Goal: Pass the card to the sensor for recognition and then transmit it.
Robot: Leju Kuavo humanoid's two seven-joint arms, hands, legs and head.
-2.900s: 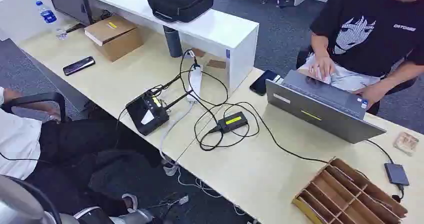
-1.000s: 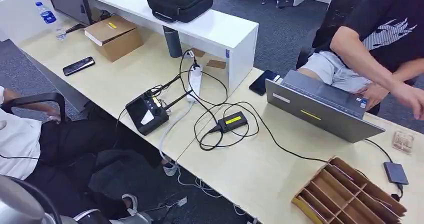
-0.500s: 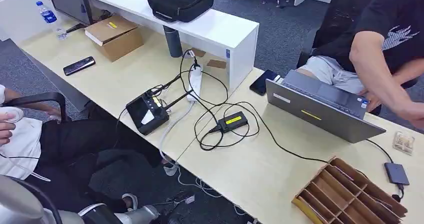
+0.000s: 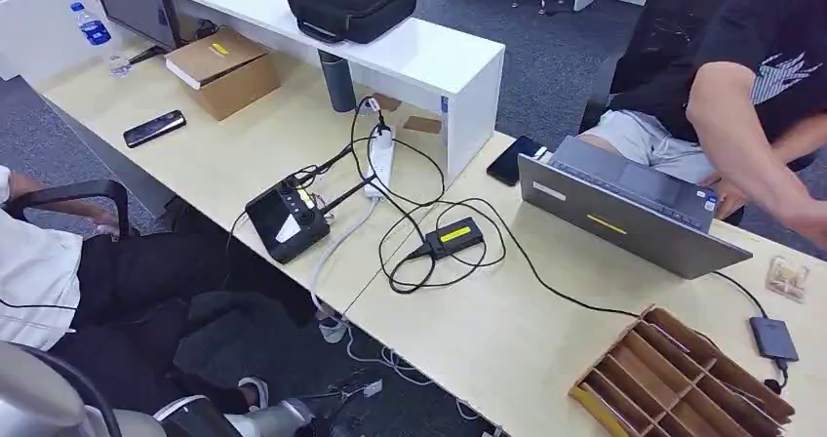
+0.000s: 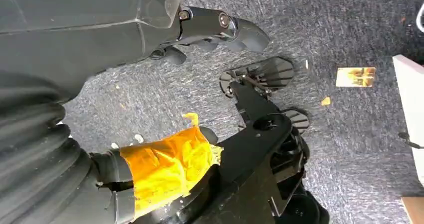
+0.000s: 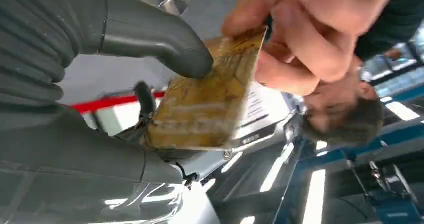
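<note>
Card [image 6: 210,104] gold, patterned, print blurred; right hand [image 6: 150,44] thumb presses it, person's hand [image 6: 300,39] pinching far edge. Left hand [image 5: 165,34] empty, fingers apart.

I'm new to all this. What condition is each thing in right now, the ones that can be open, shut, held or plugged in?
Card: pinched by the right hand, with a person's hand also holding its far edge.
Left hand: holding nothing, hanging over the floor.
Laptop: lid open.
Sensor: cable attached, lying on the table.
Black case: closed.
Wooden organizer: some slots in view hold thin cards.
</note>
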